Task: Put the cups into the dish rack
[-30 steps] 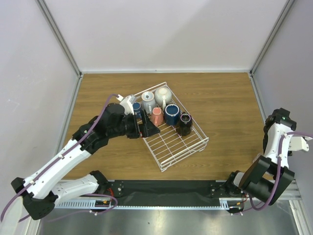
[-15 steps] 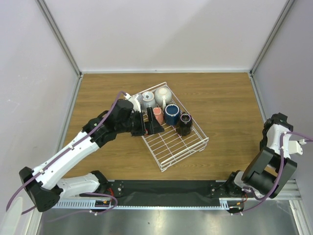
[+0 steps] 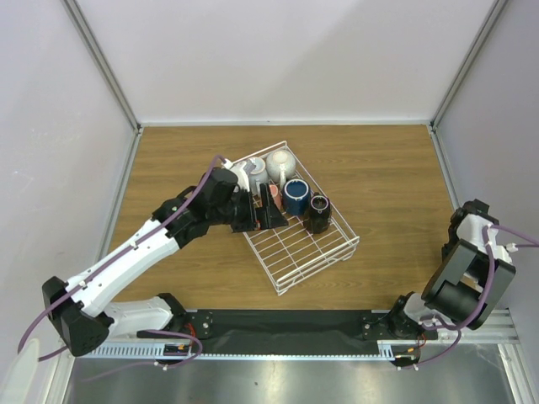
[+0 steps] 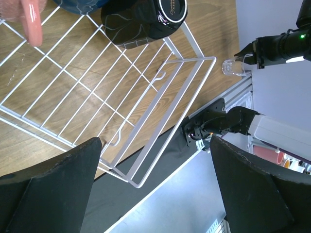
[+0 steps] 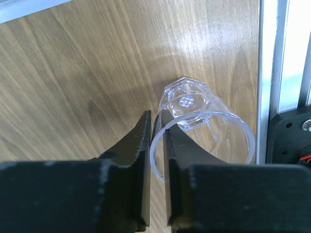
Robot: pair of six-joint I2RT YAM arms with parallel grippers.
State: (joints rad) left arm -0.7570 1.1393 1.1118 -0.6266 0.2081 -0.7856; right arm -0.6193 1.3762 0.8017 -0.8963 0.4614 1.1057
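The white wire dish rack [image 3: 305, 244] sits at mid-table and also shows in the left wrist view [image 4: 146, 121]. In it stand a cream-white mug [image 3: 280, 162], a grey-blue mug [image 3: 253, 171], a navy blue mug [image 3: 296, 196], a black mug [image 3: 317, 212] [image 4: 146, 19] and a salmon-pink mug [image 3: 275, 195] [image 4: 31, 19]. My left gripper [image 3: 268, 215] [image 4: 155, 141] hangs open and empty over the rack beside the pink mug. My right gripper [image 3: 468, 220] [image 5: 156, 121] is shut on the rim of a clear glass cup [image 5: 204, 121] [image 4: 232, 67] at the table's right near edge.
The rack's near half holds only bare wire. A metal rail [image 5: 279, 73] runs close beside the glass cup. White walls enclose the table on three sides. A dark navy mug is hidden under my left arm.
My left arm has moved right, further over the rack, now covering the dark navy mug and part of the pink one. My right arm has dropped lower toward the table's near right edge.
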